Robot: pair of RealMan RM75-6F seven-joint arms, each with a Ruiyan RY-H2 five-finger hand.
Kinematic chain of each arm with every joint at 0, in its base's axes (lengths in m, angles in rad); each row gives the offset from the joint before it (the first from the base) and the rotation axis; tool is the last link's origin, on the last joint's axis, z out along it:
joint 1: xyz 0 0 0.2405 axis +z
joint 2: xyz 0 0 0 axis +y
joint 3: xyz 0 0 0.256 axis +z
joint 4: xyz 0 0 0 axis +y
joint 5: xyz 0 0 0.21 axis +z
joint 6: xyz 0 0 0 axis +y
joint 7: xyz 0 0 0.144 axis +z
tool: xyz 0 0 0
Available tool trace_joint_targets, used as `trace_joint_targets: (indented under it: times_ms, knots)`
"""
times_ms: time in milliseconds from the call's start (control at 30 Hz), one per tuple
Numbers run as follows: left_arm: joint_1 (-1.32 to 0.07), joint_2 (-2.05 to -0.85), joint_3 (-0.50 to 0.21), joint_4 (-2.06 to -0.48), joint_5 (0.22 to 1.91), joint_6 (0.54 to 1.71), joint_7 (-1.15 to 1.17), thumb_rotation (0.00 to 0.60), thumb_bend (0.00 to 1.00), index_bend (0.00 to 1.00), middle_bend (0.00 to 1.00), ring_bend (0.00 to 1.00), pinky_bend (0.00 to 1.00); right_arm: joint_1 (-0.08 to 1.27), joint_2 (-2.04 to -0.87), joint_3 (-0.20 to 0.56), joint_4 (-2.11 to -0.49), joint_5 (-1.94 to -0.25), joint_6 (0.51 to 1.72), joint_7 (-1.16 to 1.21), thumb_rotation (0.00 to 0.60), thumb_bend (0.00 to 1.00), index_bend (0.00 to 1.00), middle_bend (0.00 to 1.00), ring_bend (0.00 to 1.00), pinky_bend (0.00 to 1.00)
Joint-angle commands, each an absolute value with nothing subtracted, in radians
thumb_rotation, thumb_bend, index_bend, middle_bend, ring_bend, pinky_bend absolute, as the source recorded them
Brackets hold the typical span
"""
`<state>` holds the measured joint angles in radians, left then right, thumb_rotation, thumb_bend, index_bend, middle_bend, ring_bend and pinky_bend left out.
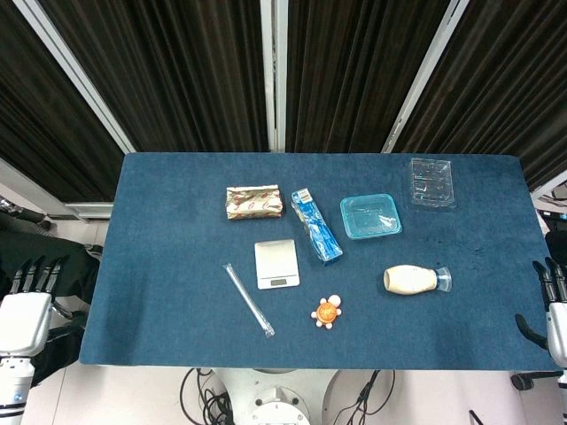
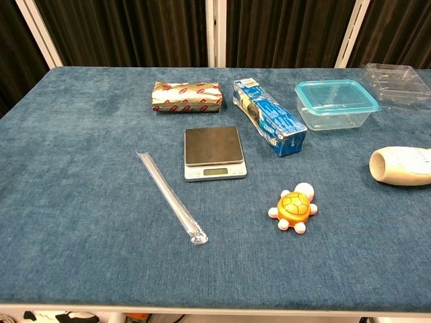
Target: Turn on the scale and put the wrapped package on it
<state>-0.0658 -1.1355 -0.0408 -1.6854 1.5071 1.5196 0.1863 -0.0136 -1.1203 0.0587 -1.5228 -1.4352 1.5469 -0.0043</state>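
Nothing is held yet: the left hand (image 1: 25,305) and right hand (image 1: 556,305) are parked off the table's side edges, fingers apart and empty, while the wrapped package (image 2: 187,95) lies just behind the scale (image 2: 214,153) mid-table.

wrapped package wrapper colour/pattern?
Shiny gold foil with red oval logos on the wrapped package; clearest in the chest view.
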Motion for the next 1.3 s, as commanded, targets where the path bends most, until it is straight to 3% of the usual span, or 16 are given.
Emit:
trace_joint_targets:
  times_ms: [33, 533, 900, 1000, 1200, 1300]
  knots:
    - [-0.067, -1.139, -0.039, -1.683, 1.506, 1.515, 0.188, 0.6, 0.0, 0.07, 0.11, 0.0, 0.0, -0.011, -1.127, 0.056, -1.522, -1.444, 1.543, -0.011, 0.6, 0.16, 0.0, 0.0, 0.0, 0.0]
    - [-0.064, -1.126, -0.02, -1.712, 1.55, 1.528, 0.205, 0.6, 0.0, 0.07, 0.11, 0.0, 0.0, -0.002, -1.12, 0.061, -1.543, -1.483, 1.553, -0.02, 0.6, 0.16, 0.0, 0.0, 0.0, 0.0]
    - [-0.195, -1.195, -0.013, -1.72, 1.619, 1.347, 0.172, 0.6, 0.02, 0.07, 0.11, 0.0, 0.0, 0.002, -1.117, 0.07, -1.553, -1.48, 1.551, -0.031, 0.6, 0.16, 0.0, 0.0, 0.0, 0.0]
    - [-0.249, -1.237, -0.018, -1.713, 1.642, 1.287, 0.152, 0.6, 0.09, 0.07, 0.12, 0.0, 0.0, 0.001, -1.117, 0.071, -1.555, -1.475, 1.548, -0.034, 0.6, 0.16, 0.0, 0.0, 0.0, 0.0]
    - [-0.339, -1.324, -0.027, -1.666, 1.651, 1.186, 0.065, 0.6, 0.57, 0.09, 0.18, 0.0, 0.0, -0.001, -1.111, 0.076, -1.564, -1.481, 1.56, -0.034, 0.6, 0.16, 0.0, 0.0, 0.0, 0.0]
    - [-0.37, -1.355, -0.024, -1.641, 1.638, 1.14, 0.054, 0.6, 0.66, 0.09, 0.19, 0.0, 0.0, -0.004, -1.108, 0.078, -1.563, -1.479, 1.565, -0.032, 0.6, 0.16, 0.0, 0.0, 0.0, 0.0]
